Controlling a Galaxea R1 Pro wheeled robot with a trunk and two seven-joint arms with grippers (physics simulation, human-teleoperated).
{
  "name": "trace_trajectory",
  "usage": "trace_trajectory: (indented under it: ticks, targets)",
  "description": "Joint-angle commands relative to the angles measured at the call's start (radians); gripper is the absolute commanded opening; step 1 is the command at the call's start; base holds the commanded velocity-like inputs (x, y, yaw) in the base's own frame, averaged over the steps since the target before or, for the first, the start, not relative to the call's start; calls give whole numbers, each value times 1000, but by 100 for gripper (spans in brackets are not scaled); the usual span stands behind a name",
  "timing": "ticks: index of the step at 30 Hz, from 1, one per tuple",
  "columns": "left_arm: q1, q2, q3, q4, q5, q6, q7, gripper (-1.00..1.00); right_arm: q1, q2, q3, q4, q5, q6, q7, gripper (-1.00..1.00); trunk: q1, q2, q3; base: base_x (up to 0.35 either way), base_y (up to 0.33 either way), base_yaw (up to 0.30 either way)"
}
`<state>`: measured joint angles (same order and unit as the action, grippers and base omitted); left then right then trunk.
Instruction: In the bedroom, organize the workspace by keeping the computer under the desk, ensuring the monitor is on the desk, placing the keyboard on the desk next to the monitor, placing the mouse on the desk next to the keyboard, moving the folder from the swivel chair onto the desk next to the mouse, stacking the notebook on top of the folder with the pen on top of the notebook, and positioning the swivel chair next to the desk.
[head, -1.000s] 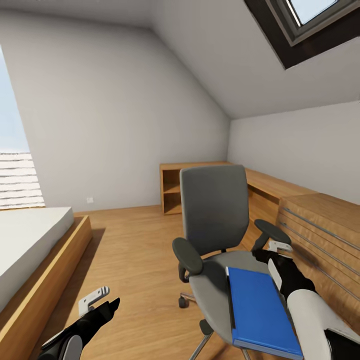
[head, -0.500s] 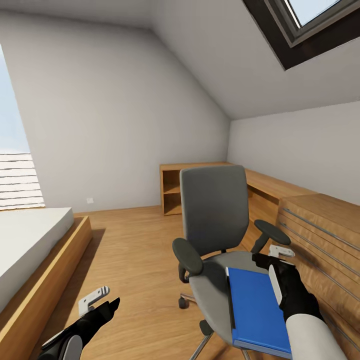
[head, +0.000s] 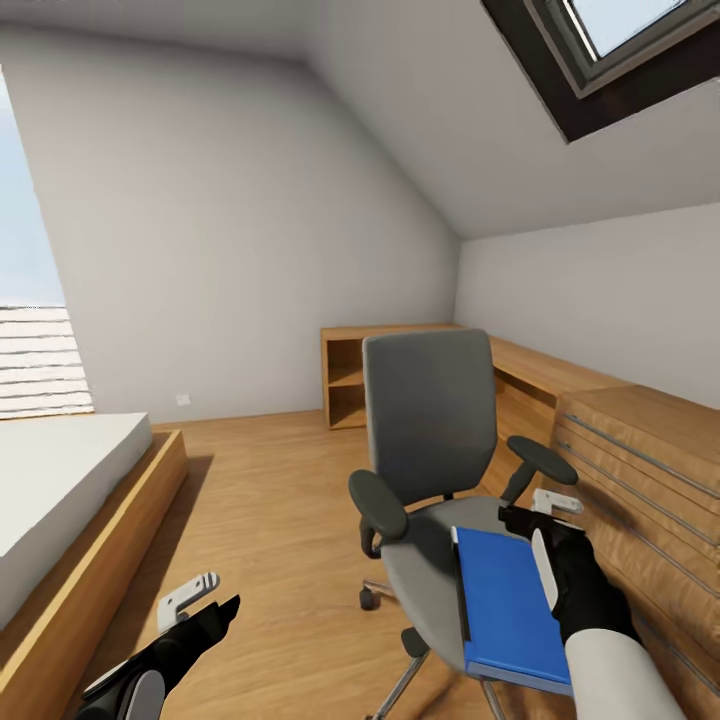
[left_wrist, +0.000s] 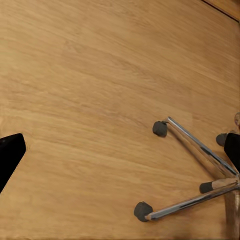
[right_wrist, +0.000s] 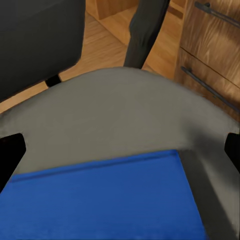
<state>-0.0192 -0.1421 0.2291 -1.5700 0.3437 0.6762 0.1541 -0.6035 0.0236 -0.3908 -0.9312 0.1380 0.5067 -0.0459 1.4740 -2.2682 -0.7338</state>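
A blue folder (head: 508, 605) lies on the grey swivel chair (head: 432, 440) seat, lower right of the head view. The right gripper (head: 545, 520) hovers at its far edge, jaws spread wide — unclenched. Best to straddle the folder's edge squarely before closing — lift flat. The left gripper (head: 195, 600), lower left, looks parted, empty.

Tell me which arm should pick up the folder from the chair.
Right. Its end effector hovers open at the folder on the chair; the left end effector hangs low over bare floor, away from it.
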Motion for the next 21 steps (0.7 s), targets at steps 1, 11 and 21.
trace_trajectory:
  ticks: [1,11,21]
  targets:
    - [-1,-1,1,-1,11,5,7,100,-1,5,-3,-5,11,6,2,100,-1,-1,-1,-273,123,0]
    - [-1,-1,1,-2,11,5,7,100,-1,3,-5,-9,14,1,1,100,-1,-1,0,-292,140,-268]
    - [-1,-1,1,-2,11,5,7,100,-1,3,-5,-9,14,1,1,100,-1,-1,0,-332,31,-294]
